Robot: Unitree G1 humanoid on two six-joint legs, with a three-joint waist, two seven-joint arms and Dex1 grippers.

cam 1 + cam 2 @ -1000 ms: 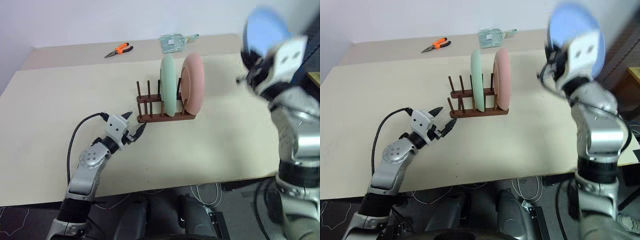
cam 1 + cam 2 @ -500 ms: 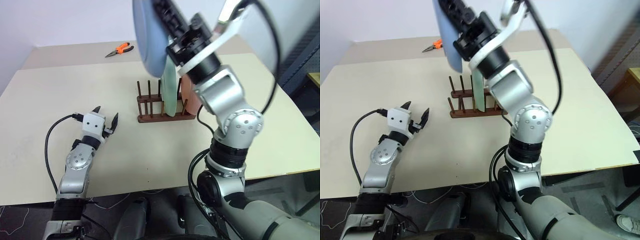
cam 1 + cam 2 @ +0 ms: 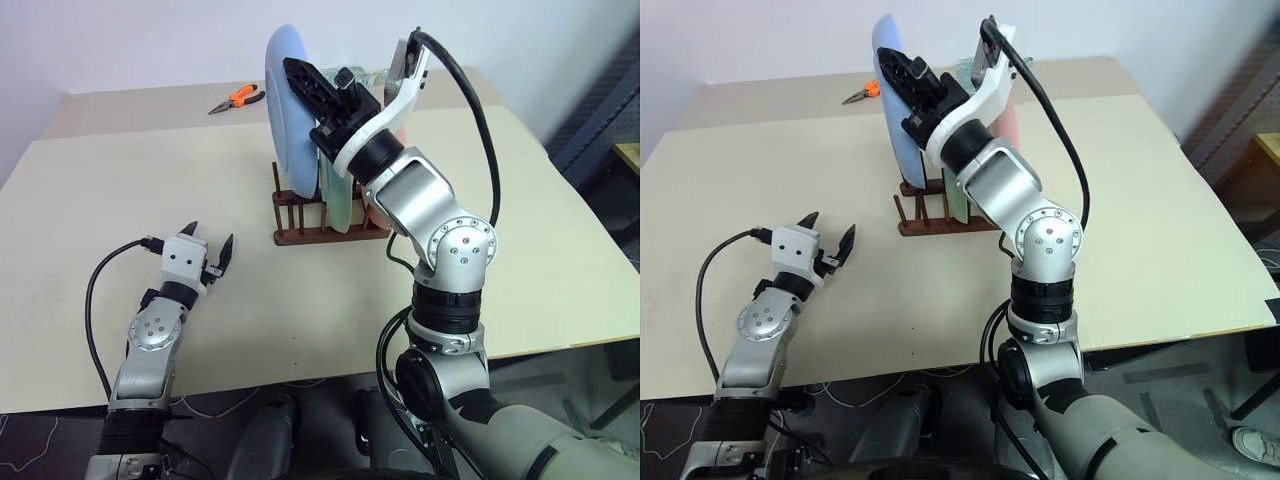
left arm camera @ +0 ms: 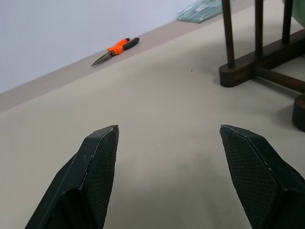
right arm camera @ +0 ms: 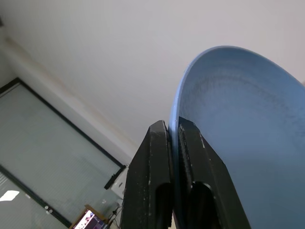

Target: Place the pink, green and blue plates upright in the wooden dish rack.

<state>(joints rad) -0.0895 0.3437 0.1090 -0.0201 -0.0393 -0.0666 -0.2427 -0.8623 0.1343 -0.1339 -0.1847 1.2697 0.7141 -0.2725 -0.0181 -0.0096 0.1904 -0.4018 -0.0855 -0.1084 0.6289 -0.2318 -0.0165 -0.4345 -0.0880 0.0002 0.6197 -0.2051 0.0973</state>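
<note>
I am seeing the blue plate (image 3: 290,120) hanging upright on edge above the dark wooden dish rack (image 3: 325,232). The green plate (image 3: 338,200) and pink plate (image 3: 1008,112) are standing upright in the rack's right end.

Four cameras: a stereo head pair and one on each wrist.

The head pair looks forward and down from high up over the desk (image 3: 120,180), both sharing the wooden dish rack (image 3: 300,215). The left wrist view skims low, facing the desk's far edge and pliers (image 4: 116,48). The right wrist view tilts up, close against the blue plate (image 5: 248,124).
</note>
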